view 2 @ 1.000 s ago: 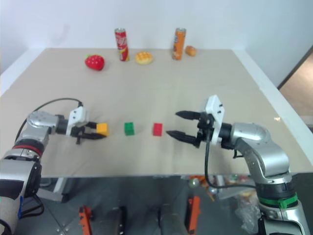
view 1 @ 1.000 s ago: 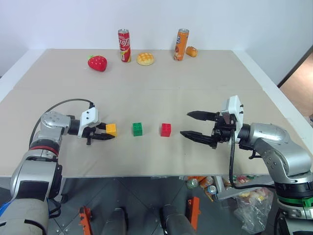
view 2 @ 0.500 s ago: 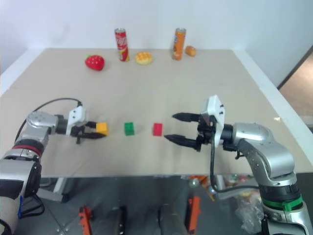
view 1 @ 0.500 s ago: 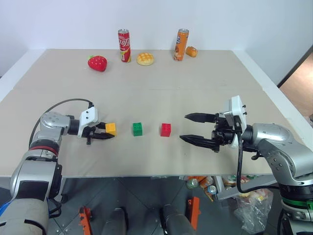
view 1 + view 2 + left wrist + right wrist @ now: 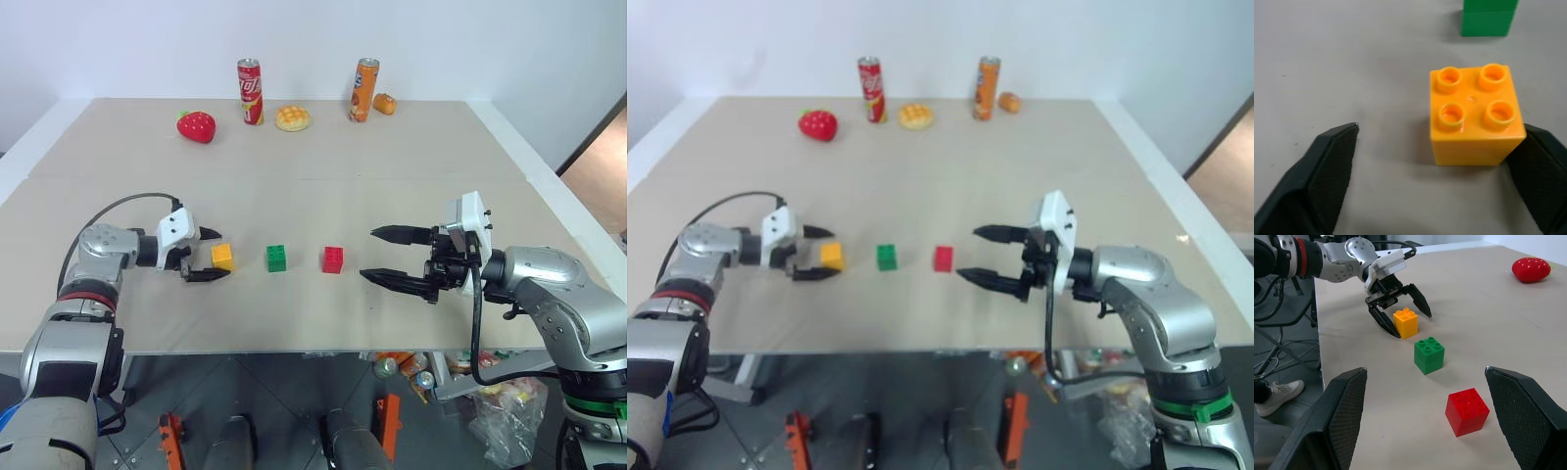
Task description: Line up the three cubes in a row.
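Releasing: my left gripper (image 5: pixel 210 257) has just sprung wide off the yellow-orange cube (image 5: pixel 223 258), lower left | green cube (image 5: pixel 276 258), red cube (image 5: pixel 333 259) alongside; row looks complete | right gripper (image 5: pixel 392 257) open, empty

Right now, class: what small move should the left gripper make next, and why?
Probably back the left gripper straight away from the yellow cube. Its jaws stand open around the cube, which sits on the table in a row with the green cube and red cube.
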Robot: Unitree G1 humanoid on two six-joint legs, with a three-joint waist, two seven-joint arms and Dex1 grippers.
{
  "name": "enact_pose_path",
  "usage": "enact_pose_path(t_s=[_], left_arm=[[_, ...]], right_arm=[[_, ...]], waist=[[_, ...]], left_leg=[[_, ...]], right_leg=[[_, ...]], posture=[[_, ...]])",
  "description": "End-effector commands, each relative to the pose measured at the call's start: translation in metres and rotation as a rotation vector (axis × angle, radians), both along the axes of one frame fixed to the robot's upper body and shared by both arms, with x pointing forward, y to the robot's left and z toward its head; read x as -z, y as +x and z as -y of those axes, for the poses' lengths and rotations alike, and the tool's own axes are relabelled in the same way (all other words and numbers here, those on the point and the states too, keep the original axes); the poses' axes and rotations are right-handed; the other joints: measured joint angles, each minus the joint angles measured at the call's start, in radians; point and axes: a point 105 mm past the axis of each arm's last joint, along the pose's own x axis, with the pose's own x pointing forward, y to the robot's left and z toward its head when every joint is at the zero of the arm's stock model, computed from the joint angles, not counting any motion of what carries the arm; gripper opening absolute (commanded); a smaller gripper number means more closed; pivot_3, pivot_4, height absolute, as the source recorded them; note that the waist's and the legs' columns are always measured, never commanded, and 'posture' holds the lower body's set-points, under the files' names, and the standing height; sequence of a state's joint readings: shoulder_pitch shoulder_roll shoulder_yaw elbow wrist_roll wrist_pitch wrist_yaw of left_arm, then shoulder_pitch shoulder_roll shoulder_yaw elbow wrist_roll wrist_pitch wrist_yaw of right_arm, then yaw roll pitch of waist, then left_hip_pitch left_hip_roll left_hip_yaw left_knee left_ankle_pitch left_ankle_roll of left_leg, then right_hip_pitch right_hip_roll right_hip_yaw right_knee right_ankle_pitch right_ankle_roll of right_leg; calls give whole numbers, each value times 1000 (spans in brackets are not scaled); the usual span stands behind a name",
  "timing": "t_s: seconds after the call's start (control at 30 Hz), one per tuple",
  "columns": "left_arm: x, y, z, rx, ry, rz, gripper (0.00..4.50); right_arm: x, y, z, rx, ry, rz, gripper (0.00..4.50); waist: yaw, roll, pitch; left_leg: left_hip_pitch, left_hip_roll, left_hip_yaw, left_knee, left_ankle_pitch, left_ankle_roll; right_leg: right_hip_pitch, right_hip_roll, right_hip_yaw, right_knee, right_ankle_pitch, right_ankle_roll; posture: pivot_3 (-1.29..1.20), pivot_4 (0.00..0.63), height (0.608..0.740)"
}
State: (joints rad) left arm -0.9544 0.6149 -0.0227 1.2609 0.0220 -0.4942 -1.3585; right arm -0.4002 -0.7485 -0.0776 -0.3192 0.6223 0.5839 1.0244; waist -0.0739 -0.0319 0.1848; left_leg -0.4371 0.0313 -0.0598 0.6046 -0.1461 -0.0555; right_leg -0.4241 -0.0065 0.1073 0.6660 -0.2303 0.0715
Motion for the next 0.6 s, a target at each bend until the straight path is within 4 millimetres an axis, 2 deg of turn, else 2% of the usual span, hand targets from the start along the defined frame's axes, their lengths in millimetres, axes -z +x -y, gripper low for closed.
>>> enact_pose_path(t_s=[0.03,0.23,0.33,0.43,0.5,0.6], left_arm=[[-13,1,-14,-34,0,42,4461],[-20,-15,-27,30,-22,-17,4461],[-20,-36,-33,80,-48,-123,4461],[-30,-54,-32,85,-119,-148,4461],[-42,-60,-34,20,-199,-130,4461],[-68,-52,-47,-219,-407,-39,4461]], right_arm=[[-13,1,1,-6,2,59,4000],[-17,4,-1,-25,7,74,4000],[-19,8,-4,-43,14,89,4000],[-20,12,-8,-60,16,100,4000],[-21,16,-11,-68,21,108,4000],[-22,30,-15,-24,37,145,4000]], waist=[[0,0,0],[-4,0,0],[-8,0,0],[-10,0,0],[-8,0,0],[-3,0,0]], left_leg=[[0,0,0,0,0,0],[0,0,0,0,0,0],[0,1,0,0,0,0],[0,2,1,-1,0,0],[0,3,0,-1,0,0],[0,5,0,0,0,0]], right_leg=[[0,0,0,0,0,0],[0,0,0,0,1,0],[0,0,0,0,0,-1],[-1,0,0,0,0,-1],[-1,1,-1,1,-1,-2],[0,2,-3,1,-1,-4]], posture=[[0,150,740],[0,150,740],[0,150,740],[0,150,740],[0,150,740],[0,150,740]])
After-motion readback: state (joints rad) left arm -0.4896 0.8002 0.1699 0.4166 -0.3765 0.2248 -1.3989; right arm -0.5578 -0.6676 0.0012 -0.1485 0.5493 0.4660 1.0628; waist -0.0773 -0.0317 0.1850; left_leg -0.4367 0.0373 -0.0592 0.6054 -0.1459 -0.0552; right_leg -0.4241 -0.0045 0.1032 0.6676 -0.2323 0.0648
